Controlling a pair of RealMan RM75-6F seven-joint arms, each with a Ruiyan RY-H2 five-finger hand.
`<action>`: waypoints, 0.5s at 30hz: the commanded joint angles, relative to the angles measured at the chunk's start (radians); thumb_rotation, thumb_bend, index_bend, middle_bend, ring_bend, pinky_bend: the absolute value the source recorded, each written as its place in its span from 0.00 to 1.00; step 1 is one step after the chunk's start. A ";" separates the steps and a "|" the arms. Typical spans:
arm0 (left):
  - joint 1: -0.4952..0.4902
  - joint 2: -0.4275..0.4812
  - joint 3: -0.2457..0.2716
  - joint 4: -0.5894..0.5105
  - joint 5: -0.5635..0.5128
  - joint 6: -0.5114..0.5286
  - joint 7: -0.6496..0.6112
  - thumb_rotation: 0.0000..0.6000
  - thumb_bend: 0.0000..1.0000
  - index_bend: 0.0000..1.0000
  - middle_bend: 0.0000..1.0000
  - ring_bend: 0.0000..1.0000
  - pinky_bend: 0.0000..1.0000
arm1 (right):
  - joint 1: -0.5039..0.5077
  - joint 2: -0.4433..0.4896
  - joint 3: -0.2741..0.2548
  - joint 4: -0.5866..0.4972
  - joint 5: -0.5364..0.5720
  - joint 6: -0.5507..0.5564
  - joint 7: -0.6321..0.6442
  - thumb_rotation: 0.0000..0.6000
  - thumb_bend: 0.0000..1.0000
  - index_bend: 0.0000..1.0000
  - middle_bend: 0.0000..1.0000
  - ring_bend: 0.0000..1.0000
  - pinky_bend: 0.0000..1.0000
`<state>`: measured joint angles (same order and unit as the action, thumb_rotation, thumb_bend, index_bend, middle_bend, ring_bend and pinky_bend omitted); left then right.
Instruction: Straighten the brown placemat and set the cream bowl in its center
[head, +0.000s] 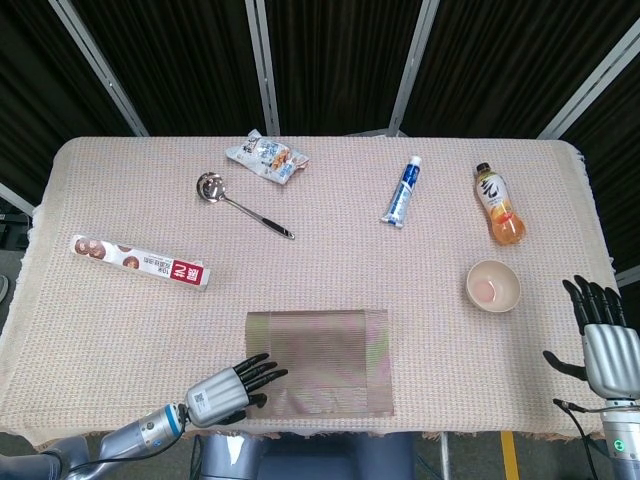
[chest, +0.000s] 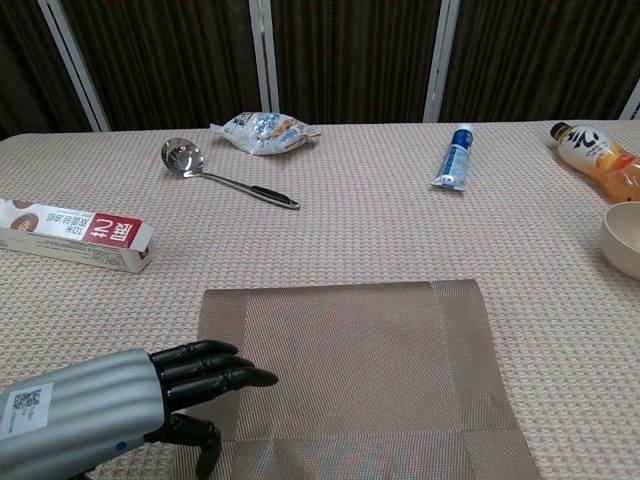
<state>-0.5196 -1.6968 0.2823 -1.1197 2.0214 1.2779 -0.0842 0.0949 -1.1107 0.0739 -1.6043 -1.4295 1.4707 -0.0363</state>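
Brown placemat (head: 320, 362) lies at the counter's (head: 330, 260) near edge, left hand (head: 225, 390) at its left border, fingers (chest: 215, 364) extended, holding nothing. Only the head view shows the whole cream bowl (head: 492, 285) and right hand (head: 605, 345), fingers spread.

light: even and bright, coming from overhead | shadows: lying short and soft under the ladle (head: 240, 206) and bottle (head: 498, 204) | glare: placemat (head: 320, 362) showing a faint sheen | focus: both views staying sharp | backdrop: curtains (head: 330, 60) reading dark, nearly black
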 joint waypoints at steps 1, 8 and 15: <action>-0.001 0.004 0.004 -0.007 -0.001 0.001 0.001 1.00 0.28 0.46 0.00 0.00 0.00 | -0.001 0.001 0.001 -0.001 0.000 0.000 0.001 1.00 0.00 0.00 0.00 0.00 0.00; -0.004 0.002 0.003 -0.015 -0.005 0.002 0.006 1.00 0.27 0.46 0.00 0.00 0.00 | -0.002 0.003 0.003 -0.001 0.000 -0.001 0.003 1.00 0.00 0.00 0.00 0.00 0.00; -0.011 -0.006 -0.002 -0.015 -0.013 -0.007 0.010 1.00 0.27 0.46 0.00 0.00 0.00 | -0.003 0.005 0.005 -0.002 0.000 -0.002 0.004 1.00 0.00 0.00 0.00 0.00 0.00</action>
<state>-0.5310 -1.7031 0.2801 -1.1347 2.0090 1.2706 -0.0744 0.0916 -1.1061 0.0786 -1.6061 -1.4293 1.4684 -0.0326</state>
